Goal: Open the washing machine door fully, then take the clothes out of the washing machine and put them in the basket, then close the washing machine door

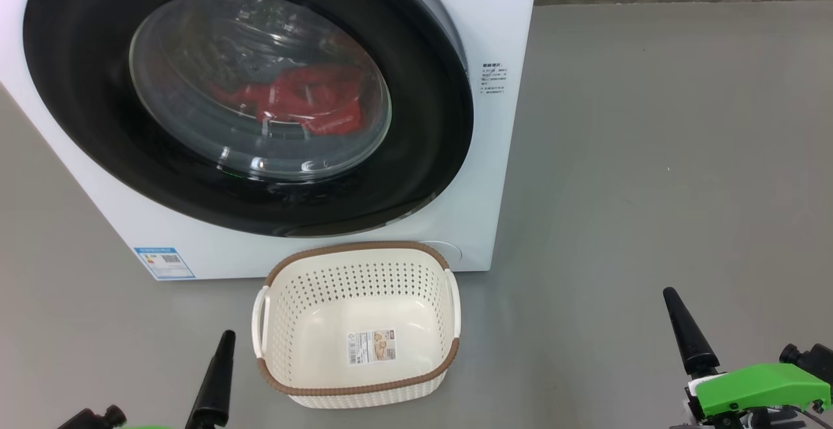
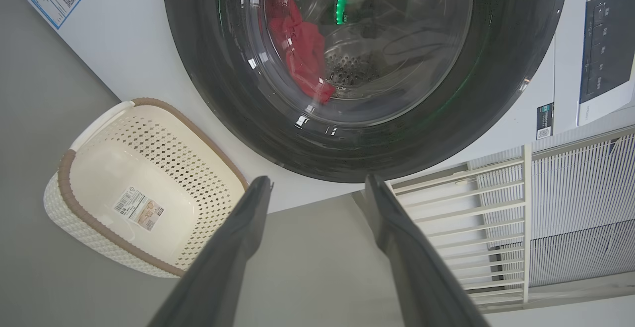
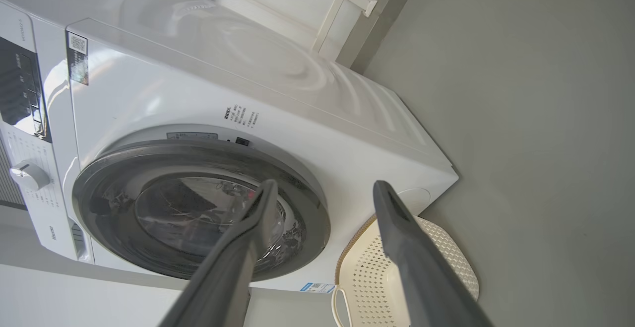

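**Head view.** White front-loading washing machine (image 1: pixel 501 12) fills the frame from 9 to 12 o'clock and stands on a grey floor (image 1: pixel 651 155). Its round door (image 1: pixel 84 90) has a wide glossy black rim and a bulging glass window. The door lies against the machine front and looks shut. Red clothes (image 1: pixel 293 100) show through the glass, heaped low in the drum toward 5 o'clock of the window. Blue label (image 1: pixel 164 263) on the front panel at 7 o'clock of the door.

**Basket** (image 1: pixel 351 279): cream perforated plastic, brown rim, 2 white side handles. It stands upright on the floor at 6 o'clock of the door, just in front of the machine's lower edge. Cannot tell whether it touches the machine. A paper label (image 1: pixel 371 345) lies on its floor.

**Left gripper** (image 2: pixel 318 180): in the left wrist view its 2 dark fingers are spread wide and grip no object. The tips point toward the door's black rim. In the head view 1 finger rises at 7 o'clock, near the basket's left handle but apart from it.

**Right gripper** (image 3: pixel 325 184): in the right wrist view its 2 fingers are spread well apart, free of any object. The door is at 8 o'clock and the basket at 5 o'clock. In the head view it sits at 4 o'clock, well apart from basket and machine.
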Available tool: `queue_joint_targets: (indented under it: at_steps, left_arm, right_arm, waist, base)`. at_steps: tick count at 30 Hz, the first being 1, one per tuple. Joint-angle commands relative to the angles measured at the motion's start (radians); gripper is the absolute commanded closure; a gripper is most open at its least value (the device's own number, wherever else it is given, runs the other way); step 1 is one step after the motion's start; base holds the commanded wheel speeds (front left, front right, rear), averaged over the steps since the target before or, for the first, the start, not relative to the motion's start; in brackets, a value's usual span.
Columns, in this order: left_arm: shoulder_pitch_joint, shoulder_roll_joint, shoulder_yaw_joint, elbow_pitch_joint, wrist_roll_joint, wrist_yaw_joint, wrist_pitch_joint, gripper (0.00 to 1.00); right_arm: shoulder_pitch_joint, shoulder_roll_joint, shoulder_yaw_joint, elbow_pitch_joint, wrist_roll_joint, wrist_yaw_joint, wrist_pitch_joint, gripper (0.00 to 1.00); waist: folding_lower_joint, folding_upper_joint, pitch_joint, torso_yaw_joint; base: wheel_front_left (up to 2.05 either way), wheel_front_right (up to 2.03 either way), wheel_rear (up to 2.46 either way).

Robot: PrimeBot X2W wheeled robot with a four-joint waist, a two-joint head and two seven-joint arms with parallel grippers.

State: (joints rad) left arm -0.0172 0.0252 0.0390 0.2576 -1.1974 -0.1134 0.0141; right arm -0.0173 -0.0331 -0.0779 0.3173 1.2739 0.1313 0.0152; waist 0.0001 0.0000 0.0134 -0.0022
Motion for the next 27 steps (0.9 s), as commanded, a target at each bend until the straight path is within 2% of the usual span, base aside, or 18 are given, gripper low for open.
queue_joint_targets:
  at_steps: [1, 27]
  left_arm:
    - [-0.004, 0.015, 0.009, -0.034, 0.021, 0.005, -0.011, 0.00]
    - [0.017, 0.018, -0.016, -0.080, 0.358, 0.025, -0.087, 0.00]
  right_arm:
    - [-0.004, -0.014, 0.011, -0.030, -0.024, 0.000, -0.012, 0.00]
    - [0.011, -0.012, 0.056, -0.029, -0.290, 0.000, -0.088, 0.00]
  waist:
    - [-0.0001, 0.0000, 0.000, 0.000]
    - [-0.0001, 0.0000, 0.008, -0.009]
  base:
    - [0.00, 0.00, 0.00]
    - [0.00, 0.00, 0.00]
